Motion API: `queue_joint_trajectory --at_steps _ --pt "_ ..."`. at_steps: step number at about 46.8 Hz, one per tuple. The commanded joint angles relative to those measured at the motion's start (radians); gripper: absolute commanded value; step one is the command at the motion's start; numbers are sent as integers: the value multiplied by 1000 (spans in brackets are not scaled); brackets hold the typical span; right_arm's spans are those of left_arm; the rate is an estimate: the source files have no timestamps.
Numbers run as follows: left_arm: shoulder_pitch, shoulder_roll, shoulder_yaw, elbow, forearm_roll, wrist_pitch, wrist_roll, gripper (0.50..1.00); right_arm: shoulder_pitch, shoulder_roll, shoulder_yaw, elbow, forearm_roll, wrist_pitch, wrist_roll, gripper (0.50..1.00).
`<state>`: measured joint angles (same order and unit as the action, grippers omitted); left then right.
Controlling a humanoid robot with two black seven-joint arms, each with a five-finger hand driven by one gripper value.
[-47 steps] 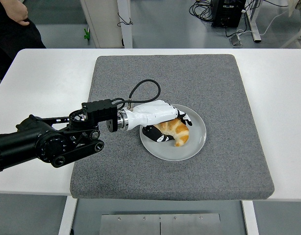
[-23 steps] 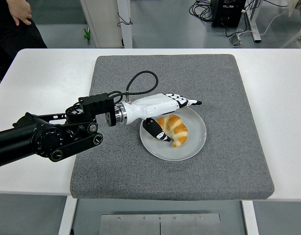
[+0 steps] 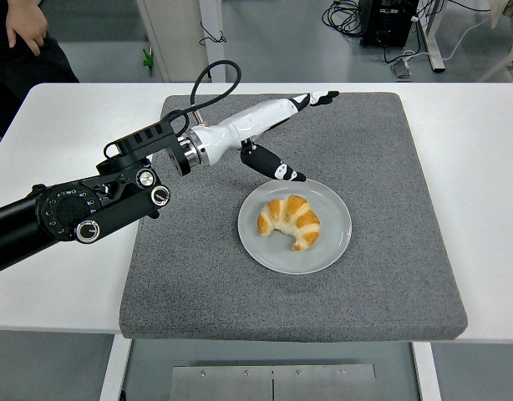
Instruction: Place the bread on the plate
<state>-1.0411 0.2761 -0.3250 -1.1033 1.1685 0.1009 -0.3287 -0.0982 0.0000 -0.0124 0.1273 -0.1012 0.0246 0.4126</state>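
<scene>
White table (image 3: 64,134) carries a grey foam mat (image 3: 198,284), and we see the grey plate (image 3: 332,242) sitting on the mat right of centre. Bread (image 3: 290,220), a croissant, lies on the plate, touching nothing else. Our left hand (image 3: 277,134) hovers above the mat beyond the plate, fingers spread straight, thumb angled down toward the plate rim, holding nothing. A person's hand (image 3: 24,29) shows at top left, off the table.
</scene>
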Motion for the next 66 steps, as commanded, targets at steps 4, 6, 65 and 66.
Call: queue_joint_trajectory --at_steps 4,6,65,66 --pt "13 9 -37 5 -128 9 -52 971 0 0 0 0 0 0 0 1000" --pt "13 11 -43 5 -154 17 -53 971 0 0 -1 0 0 2 0 1000" --pt "73 -164 -242 401 -971 131 -64 969 0 0 0 0 0 0 0 1000" --pt "73 -170 -246 408 -974 131 -62 969 0 0 0 0 0 0 0 1000"
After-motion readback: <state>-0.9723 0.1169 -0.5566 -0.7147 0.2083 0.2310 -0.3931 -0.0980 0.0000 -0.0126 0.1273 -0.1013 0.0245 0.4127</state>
